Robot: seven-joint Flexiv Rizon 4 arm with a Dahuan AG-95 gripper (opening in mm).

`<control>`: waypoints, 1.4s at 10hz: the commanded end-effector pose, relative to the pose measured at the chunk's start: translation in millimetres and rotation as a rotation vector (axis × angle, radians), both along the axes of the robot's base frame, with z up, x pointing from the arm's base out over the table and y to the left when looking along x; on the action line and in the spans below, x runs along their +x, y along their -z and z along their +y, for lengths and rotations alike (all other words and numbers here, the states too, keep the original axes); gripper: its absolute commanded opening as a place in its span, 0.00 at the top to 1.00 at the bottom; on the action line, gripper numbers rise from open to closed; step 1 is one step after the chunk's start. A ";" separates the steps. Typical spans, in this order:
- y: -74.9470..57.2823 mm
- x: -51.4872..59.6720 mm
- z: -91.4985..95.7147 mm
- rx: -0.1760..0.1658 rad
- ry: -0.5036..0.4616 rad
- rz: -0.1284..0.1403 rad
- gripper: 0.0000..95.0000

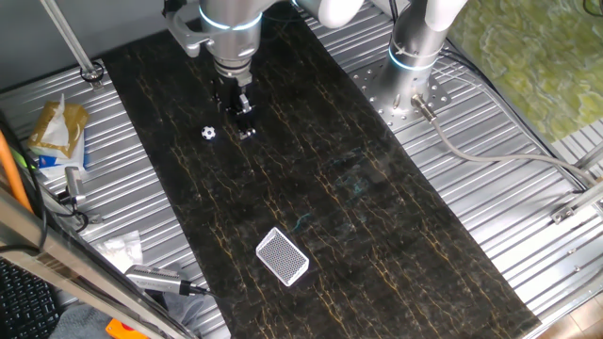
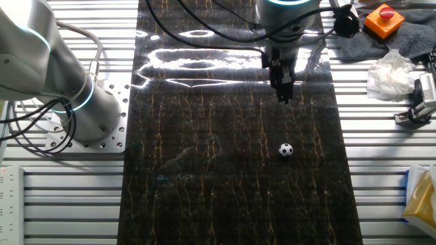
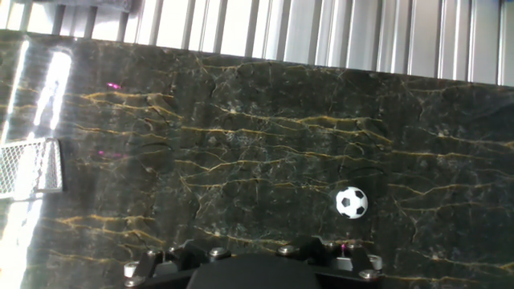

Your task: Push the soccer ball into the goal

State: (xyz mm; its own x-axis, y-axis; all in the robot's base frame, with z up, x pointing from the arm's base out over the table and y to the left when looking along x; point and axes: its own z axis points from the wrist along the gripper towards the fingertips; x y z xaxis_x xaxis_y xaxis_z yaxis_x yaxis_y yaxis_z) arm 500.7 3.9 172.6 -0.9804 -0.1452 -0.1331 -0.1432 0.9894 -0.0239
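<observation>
1. In one fixed view, your black two-finger gripper (image 1: pixel 244 121) hangs from the silver arm over the far end of the dark, gold-veined marble-pattern mat (image 1: pixel 377 226); the fingers are wide apart, with nothing held between them.
2. The small white soccer ball with black patches (image 1: pixel 208 133) rests on the mat at about 9 o'clock from the fingertips, near them but apart.
3. The white-framed rectangular goal with grey fine-mesh netting (image 1: pixel 282 256) lies on the mat at roughly 5 o'clock from the ball, well apart, near the mat's front end.
4. In the other fixed view, you see the gripper (image 2: pixel 283 88) at 12 o'clock from the ball (image 2: pixel 286 150), not touching it.
5. In the hand view, the ball (image 3: pixel 352 202) sits at the 4 o'clock part of the frame, and the goal (image 3: pixel 30 167) at the 9 o'clock edge, cut off by the frame.
6. Crumpled white paper (image 2: pixel 388 76) lies on the ribbed metal table (image 2: pixel 381 177) beside the mat.
</observation>
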 end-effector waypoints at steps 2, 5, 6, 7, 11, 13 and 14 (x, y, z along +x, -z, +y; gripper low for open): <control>-0.6 0.1 1.3 0.005 0.025 -0.007 0.20; -0.7 0.1 1.5 0.006 0.031 -0.008 0.00; -0.7 0.1 1.5 0.006 0.027 -0.008 0.00; -0.7 0.2 1.5 0.005 0.016 -0.008 0.00; 3.3 4.2 0.2 -0.009 -0.051 -0.008 0.00; 6.5 9.6 -1.4 -0.014 -0.074 -0.007 0.00; 7.9 11.5 -3.4 -0.014 -0.085 -0.007 0.20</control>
